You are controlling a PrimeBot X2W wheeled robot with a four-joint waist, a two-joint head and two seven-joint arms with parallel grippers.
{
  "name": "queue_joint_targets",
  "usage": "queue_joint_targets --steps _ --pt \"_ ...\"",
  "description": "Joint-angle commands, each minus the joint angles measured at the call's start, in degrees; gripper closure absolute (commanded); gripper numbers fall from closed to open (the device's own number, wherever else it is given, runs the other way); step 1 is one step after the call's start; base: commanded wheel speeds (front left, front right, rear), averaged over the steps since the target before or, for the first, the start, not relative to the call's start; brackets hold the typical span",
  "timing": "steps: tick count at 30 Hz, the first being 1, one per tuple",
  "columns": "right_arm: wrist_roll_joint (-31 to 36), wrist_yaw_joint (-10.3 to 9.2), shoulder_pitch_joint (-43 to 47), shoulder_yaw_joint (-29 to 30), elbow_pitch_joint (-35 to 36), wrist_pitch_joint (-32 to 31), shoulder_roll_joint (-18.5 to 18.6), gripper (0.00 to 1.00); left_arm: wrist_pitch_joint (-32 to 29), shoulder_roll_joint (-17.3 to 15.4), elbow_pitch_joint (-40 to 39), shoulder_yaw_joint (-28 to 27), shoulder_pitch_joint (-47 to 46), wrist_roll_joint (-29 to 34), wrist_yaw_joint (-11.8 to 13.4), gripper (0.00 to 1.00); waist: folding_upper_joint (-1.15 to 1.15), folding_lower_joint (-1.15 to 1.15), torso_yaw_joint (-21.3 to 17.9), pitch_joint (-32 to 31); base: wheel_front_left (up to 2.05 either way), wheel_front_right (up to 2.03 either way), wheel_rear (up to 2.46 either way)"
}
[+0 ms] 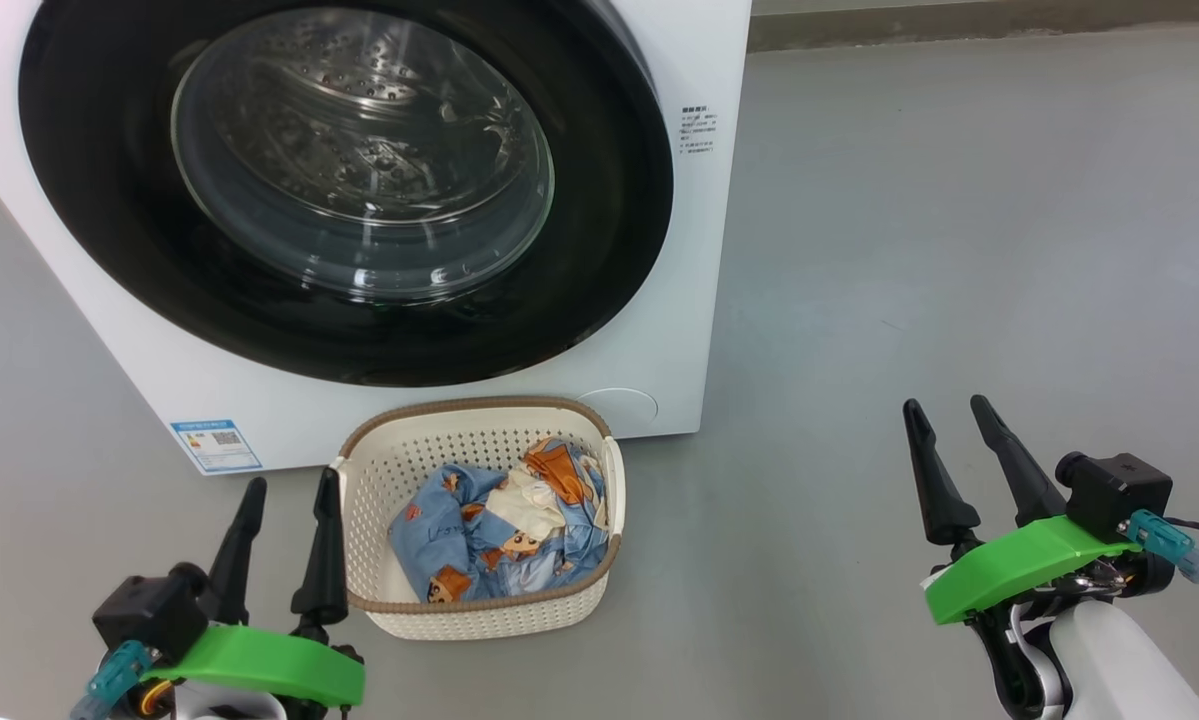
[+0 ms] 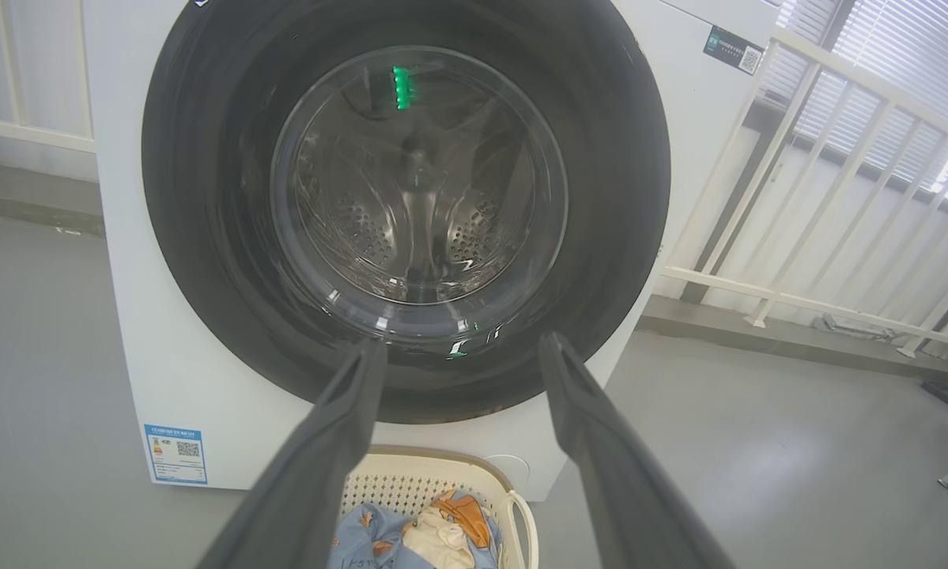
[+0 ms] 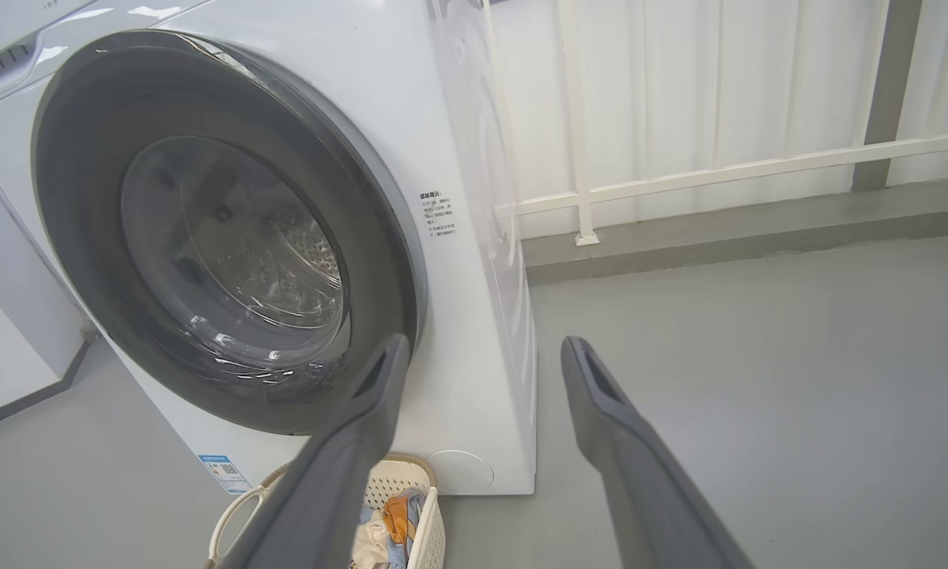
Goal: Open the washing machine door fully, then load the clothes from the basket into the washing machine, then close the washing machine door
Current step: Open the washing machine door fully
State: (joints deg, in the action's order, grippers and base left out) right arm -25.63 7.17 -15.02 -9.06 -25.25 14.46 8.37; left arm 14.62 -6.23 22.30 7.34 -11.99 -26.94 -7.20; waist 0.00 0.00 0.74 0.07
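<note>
Grey floor (image 1: 959, 200) | washing machine door (image 1: 99, 200) closed — blue QR label (image 1: 216, 445) illegible | left pincer (image 1: 293, 478), right pincer (image 1: 945, 403) — splayed, empty

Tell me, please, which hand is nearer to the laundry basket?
Left. The left hand sits just beside the basket, at its left wall; the right hand is well off to its right, above the floor.
</note>
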Motion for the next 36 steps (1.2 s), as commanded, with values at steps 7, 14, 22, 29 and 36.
queue_joint_targets --steps 7,14,22,29,36 --pt "0.32 0.32 -2.29 -1.2 1.13 0.54 0.27 0.0 0.38 -1.36 -1.2 -1.43 -2.26 -0.38 -0.29 0.0 0.0 0.0 0.04 -0.19 0.0 0.0 0.0" --pt "0.45 0.32 -2.26 -1.08 1.09 0.54 0.24 0.0 0.38 -1.3 -1.09 -1.52 -2.38 -0.2 -0.29 0.0 0.0 0.0 0.12 0.01 0.0 0.0 0.0" --pt "0.65 0.32 -2.42 -0.31 1.06 0.54 0.17 0.0 0.38 -1.19 -0.99 -1.72 -2.68 -0.02 -0.29 0.0 0.0 0.0 0.38 0.46 0.0 0.0 0.0" --pt "0.63 0.32 -2.68 0.23 0.52 0.54 -0.14 0.0 0.38 -0.27 -1.36 -4.28 -2.62 1.08 -0.14 0.0 0.0 0.0 0.65 0.84 0.0 0.0 0.0" --pt "0.35 0.32 -4.09 0.24 -0.22 0.54 0.49 0.0 0.38 0.55 -1.97 -5.34 -2.68 2.33 -0.22 0.0 0.0 0.0 0.89 1.83 0.0 0.0 0.0"
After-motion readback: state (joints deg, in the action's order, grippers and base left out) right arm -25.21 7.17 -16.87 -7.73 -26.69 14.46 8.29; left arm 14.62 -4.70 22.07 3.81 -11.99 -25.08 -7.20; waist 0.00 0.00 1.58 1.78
